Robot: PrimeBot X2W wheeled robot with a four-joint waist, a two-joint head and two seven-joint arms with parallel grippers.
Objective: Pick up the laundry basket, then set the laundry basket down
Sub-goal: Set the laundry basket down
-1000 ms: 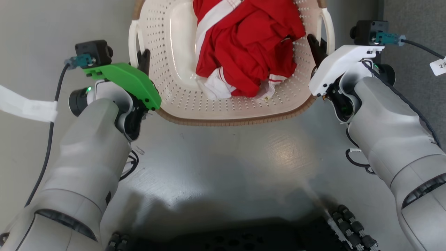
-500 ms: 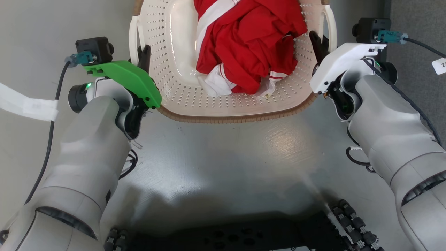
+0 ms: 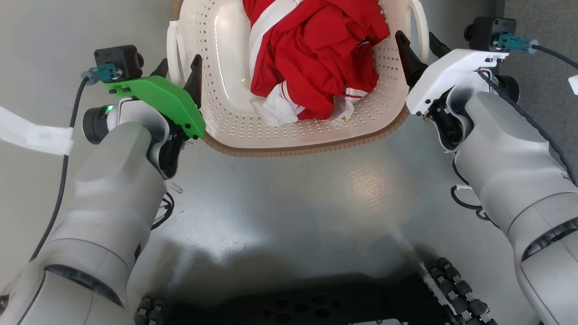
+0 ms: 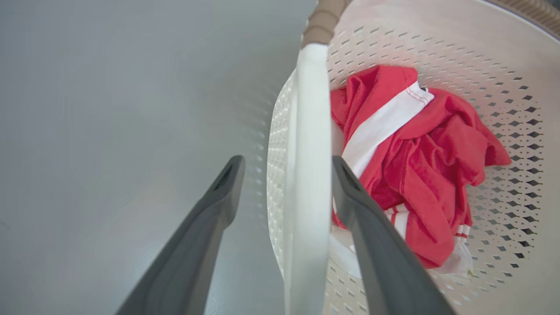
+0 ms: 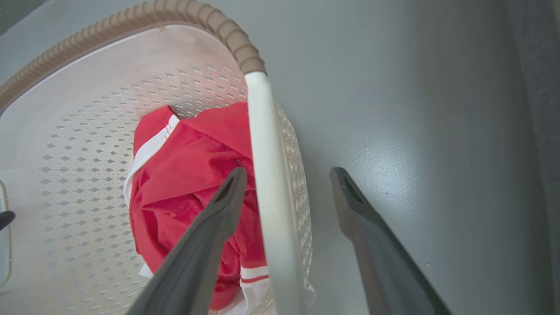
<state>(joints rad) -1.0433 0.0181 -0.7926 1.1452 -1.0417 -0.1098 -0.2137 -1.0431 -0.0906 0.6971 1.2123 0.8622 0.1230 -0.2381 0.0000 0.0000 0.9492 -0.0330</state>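
The perforated cream laundry basket (image 3: 226, 113), rimmed in brown weave and holding crumpled red-and-white cloth (image 3: 316, 58), sat on the grey floor (image 3: 289, 203); the left claw (image 3: 179, 65) and right claw (image 3: 416, 38) stood spread astride its white handles (image 4: 308, 175).

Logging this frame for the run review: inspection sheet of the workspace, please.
Surface: grey floor, glossy, lightly scuffed.
Job's things: laundry basket upright on the floor, holding red and white clothes.
Clutter: white strip beside the left arm.
Grippers: left pincer open, fingers either side of the left handle; right pincer open, fingers either side of the right handle.
Cables: left black cable and right black cable run from the wrist cameras.
Surroundings: darker textured flooring at the right; robot base below.
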